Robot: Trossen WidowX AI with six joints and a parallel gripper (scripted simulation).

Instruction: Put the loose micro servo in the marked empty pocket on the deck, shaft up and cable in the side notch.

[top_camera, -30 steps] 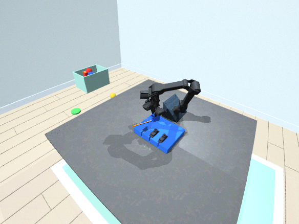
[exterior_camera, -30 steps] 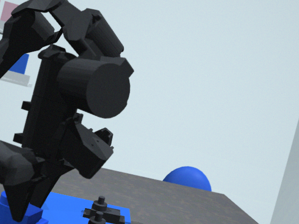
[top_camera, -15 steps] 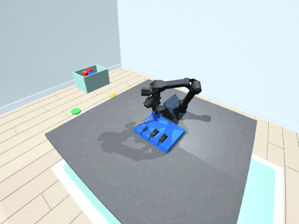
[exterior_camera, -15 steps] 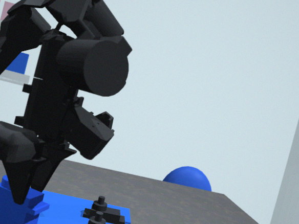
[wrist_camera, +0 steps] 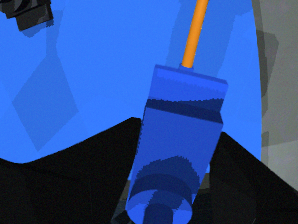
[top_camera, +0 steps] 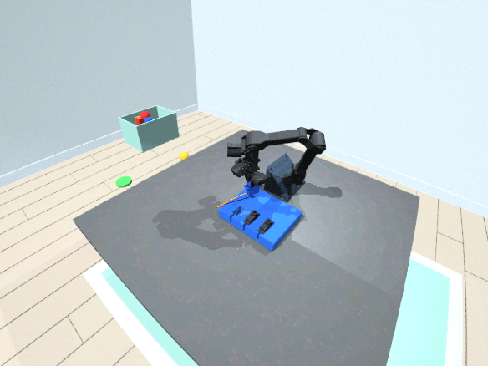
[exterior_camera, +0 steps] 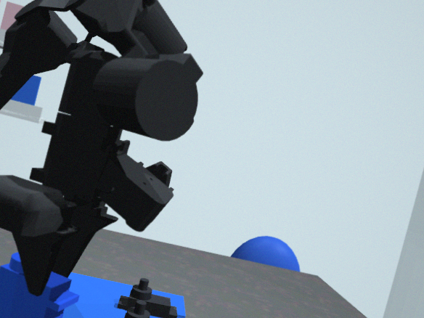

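The loose servo (top_camera: 252, 191) (exterior_camera: 18, 290) (wrist_camera: 187, 90) is blue with an orange cable (top_camera: 231, 200) (wrist_camera: 196, 35). Its output shaft points up. My gripper (top_camera: 253, 185) (exterior_camera: 52, 283) (wrist_camera: 176, 133) is shut on its body, one finger on each side. The servo is over the back left part of the blue deck (top_camera: 288, 210) (exterior_camera: 98, 284) (wrist_camera: 100, 40); whether its underside touches the deck is hard to tell. The cable reaches out past the deck's left corner. The empty pocket (top_camera: 237, 210) is near the deck's front left edge, close to the servo.
Two black servos (top_camera: 251, 216) (top_camera: 266, 226) sit in the deck beside the empty pocket; one also shows in the wrist view (wrist_camera: 32, 15). A dark slanted block (top_camera: 279, 173) stands behind the deck, close to the arm. A teal bin (top_camera: 159, 131) stands far back left.
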